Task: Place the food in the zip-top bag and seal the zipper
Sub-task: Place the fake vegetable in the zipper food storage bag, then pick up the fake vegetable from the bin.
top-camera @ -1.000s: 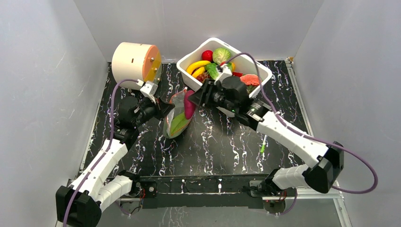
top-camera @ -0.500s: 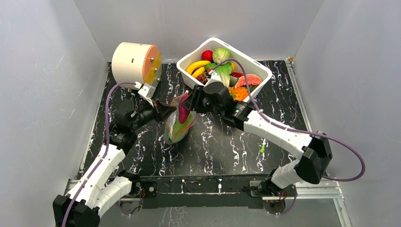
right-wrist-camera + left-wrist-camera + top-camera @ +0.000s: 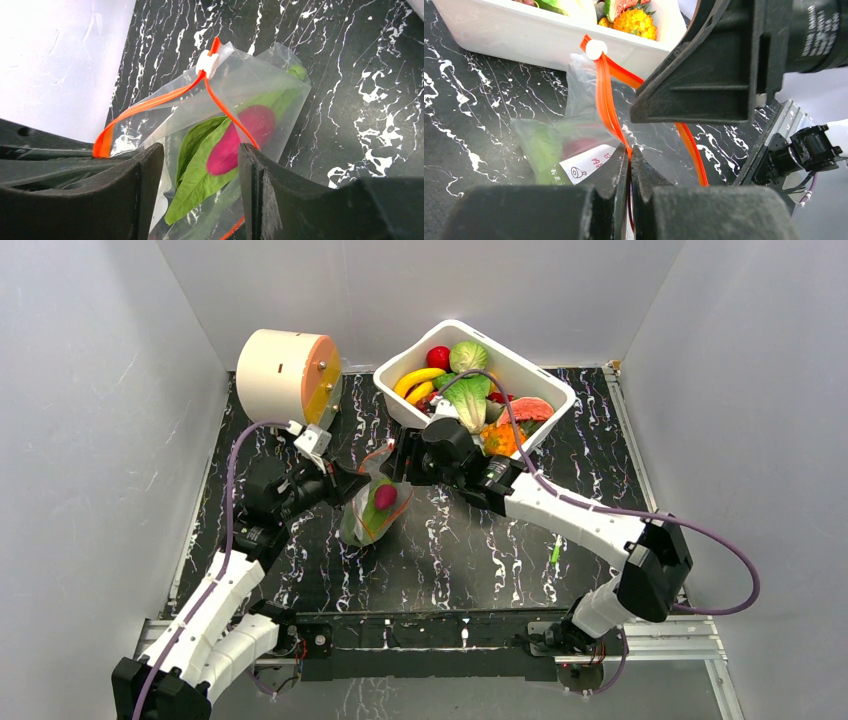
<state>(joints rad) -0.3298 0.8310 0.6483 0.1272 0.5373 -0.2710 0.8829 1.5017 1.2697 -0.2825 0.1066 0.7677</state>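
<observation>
Jaws of the left gripper (image 3: 630,150) are pressed together, pinching the zipper (image 3: 606,100) and holding up the mouth of the zip-top bag (image 3: 272,87); the right gripper (image 3: 200,150) hangs over that mouth with its fingers spread and nothing gripped between them.

One bag, one orange-red zipper, one white slider (image 3: 595,49) at the strip's far end. Two pieces can be told inside: one pink piece (image 3: 245,135) and one green leaf (image 3: 197,172) beside it.

The bag sits on the black marbled table (image 3: 460,540) left of its middle, just in front of the white tub (image 3: 514,37), which stands at the far edge; one cream cylinder (image 3: 280,368) stands in the far left corner.

More than six pieces show in the tub, among them: one red ball (image 3: 438,357); one yellow banana bunch (image 3: 418,380); one round green head (image 3: 468,355); one leafy green (image 3: 470,398); one pink-red slice (image 3: 530,408); one orange piece (image 3: 500,438).

A white label (image 3: 586,165) on the bag bears red print and a small eye-like mark, too tilted to read; the white lettering on the right arm's black housing (image 3: 819,30) is no clearer.

A second ago the right gripper held the pink piece at the mouth with its jaws narrower; half a second ago the piece stood upright in the opening; now it lies low in the bag. The left grip is unchanged.
</observation>
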